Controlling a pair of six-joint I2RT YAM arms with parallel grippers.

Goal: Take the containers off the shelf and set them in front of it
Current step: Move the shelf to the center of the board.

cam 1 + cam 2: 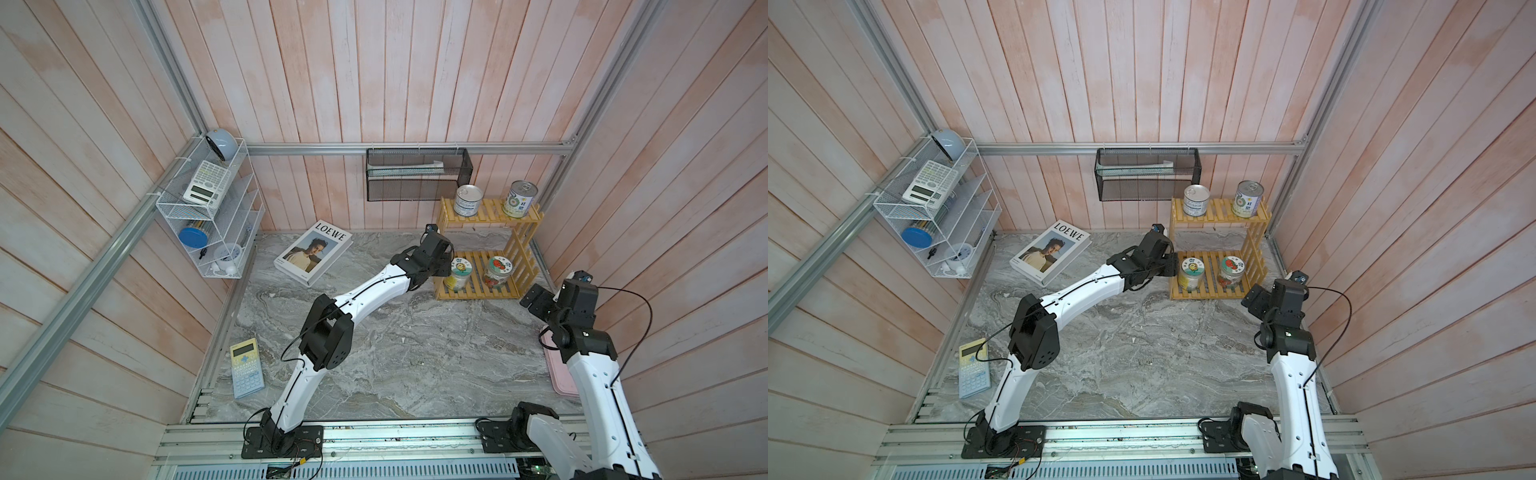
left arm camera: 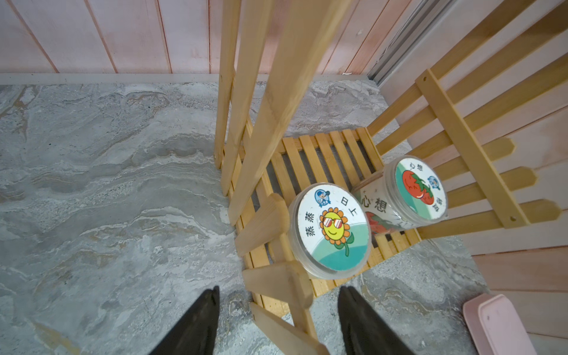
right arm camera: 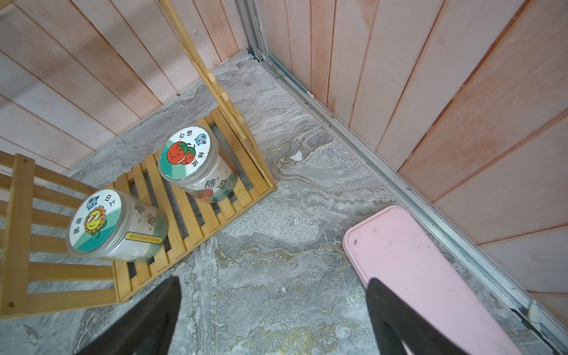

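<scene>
So the wooden slat shelf (image 1: 521, 253) is sitting in the far right corner of the marble tabletop (image 1: 395, 353), and none of the four containers is down on the marble yet.

Two pull-tab cans are standing upright on the top tier. The blue-label tin can (image 1: 468, 200) is at the end away from the tabletop's right edge, and the green-label tin can (image 1: 520, 199) is at the end nearest that edge. On the bottom tier the sunflower-lid jar (image 2: 330, 227) and the tomato-lid jar (image 2: 419, 190) are standing upright near each other. The right wrist view is showing a clear gap between them. The tomato one is the closer of the two to the right edge.

The left gripper (image 2: 279, 290) is hanging at the shelf's end that faces away from the right edge, up higher than the jar lids. Its fingers are standing apart, with one of the shelf's side pickets showing between them, and they're pinching nothing. The sunflower-lid jar is sitting just past the fingertips.

The right gripper (image 3: 273, 281) is hovering over bare marble in front of the shelf, near the right edge, fingers spread wide and holding nothing. A pink tray (image 3: 430, 276) is lying along the right edge just beside it.

Other stuff: a LOEWE book (image 1: 313, 257) is lying flat near the far edge, and a yellow-and-blue calculator (image 1: 247, 368) is lying by the left edge.
</scene>
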